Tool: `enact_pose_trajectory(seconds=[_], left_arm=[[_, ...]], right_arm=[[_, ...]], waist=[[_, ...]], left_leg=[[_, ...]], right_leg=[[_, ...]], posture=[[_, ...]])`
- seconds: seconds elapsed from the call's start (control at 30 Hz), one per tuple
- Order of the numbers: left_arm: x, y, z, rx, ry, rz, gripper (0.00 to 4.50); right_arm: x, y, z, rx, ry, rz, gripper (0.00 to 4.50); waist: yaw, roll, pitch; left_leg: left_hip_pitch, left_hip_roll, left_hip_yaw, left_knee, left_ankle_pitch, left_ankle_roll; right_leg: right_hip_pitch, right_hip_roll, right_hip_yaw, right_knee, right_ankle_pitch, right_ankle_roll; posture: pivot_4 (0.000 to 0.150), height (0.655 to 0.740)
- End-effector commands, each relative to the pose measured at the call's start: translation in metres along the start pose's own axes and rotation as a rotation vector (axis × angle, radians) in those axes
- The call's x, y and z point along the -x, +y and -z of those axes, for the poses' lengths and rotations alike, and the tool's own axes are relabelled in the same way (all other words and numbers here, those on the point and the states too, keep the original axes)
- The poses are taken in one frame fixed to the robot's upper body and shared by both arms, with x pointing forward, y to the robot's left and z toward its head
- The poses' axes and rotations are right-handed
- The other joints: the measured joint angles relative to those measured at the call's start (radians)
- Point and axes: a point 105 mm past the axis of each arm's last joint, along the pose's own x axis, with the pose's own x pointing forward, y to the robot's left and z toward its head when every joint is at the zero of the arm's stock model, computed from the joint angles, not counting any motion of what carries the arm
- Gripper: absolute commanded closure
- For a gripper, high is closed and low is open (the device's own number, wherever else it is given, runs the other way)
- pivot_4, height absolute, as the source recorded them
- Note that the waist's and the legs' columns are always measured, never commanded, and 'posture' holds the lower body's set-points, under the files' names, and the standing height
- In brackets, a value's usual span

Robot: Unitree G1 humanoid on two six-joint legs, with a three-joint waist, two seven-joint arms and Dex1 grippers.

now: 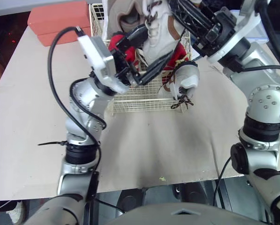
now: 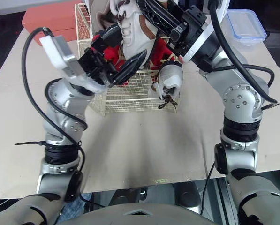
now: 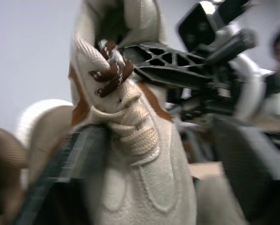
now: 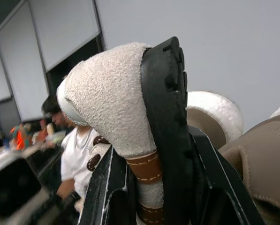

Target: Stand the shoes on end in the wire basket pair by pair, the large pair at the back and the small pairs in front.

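Note:
A large cream shoe (image 1: 156, 33) with brown laces stands on end over the wire basket (image 1: 140, 105). My right gripper (image 1: 177, 11) is shut on its heel end, black sole against one finger (image 4: 210, 183). Around the shoe's lower part my left gripper (image 1: 158, 41) is open; one finger (image 3: 69, 164) touches the shoe's side and the other stands apart. A second large tan shoe (image 1: 125, 18) stands at the basket's back. Red small shoes (image 1: 179, 54) lie inside. A small white shoe (image 1: 185, 78) with brown laces hangs over the front right corner.
A red-orange box (image 1: 55, 21) lies at the table's back left. At the back right sits a clear plastic container (image 2: 245, 26) with a blue rim. Bare beige tabletop (image 1: 154, 150) runs from the basket to the front edge. People sit in the background of the right wrist view.

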Motion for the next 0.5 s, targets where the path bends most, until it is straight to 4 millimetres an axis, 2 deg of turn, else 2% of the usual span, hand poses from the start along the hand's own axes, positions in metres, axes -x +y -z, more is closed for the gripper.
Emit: enact_pose_trajectory(seconds=[0.03,0.13,0.33,0.5], left_arm=[[0.009,0.001,-0.032,0.048,-0.040,0.097,0.06],[0.017,0.010,-0.041,0.083,-0.012,0.112,0.06],[0.025,0.016,-0.036,0.142,0.052,0.140,0.06],[0.021,0.008,-0.028,0.227,0.074,0.238,0.06]], right_arm=[[0.007,0.014,-0.012,0.010,-0.015,-0.121,3.96],[0.013,0.021,-0.008,0.001,0.030,-0.197,3.96],[0.023,0.031,-0.007,-0.004,0.062,-0.314,3.96],[0.034,0.044,-0.012,-0.023,0.095,-0.424,3.96]], waist=[[-0.002,0.000,0.000],[-0.004,0.000,0.000],[-0.005,0.000,0.000],[-0.001,0.000,0.000]], left_leg=[[0.000,0.000,0.000,0.000,0.000,0.000],[0.000,0.000,0.000,0.000,0.000,0.000],[0.000,0.000,0.000,0.000,0.000,0.000],[0.000,0.000,0.000,0.000,0.000,0.000]], right_leg=[[0.000,0.000,0.000,0.000,0.000,0.000],[0.000,0.000,0.000,0.000,0.000,0.000],[0.000,0.000,-0.001,-0.001,0.000,0.000],[0.001,0.000,-0.001,-0.001,0.000,0.000]], posture=[[0.150,0.7400],[0.150,0.7400],[0.150,0.7400],[0.150,0.7400]])
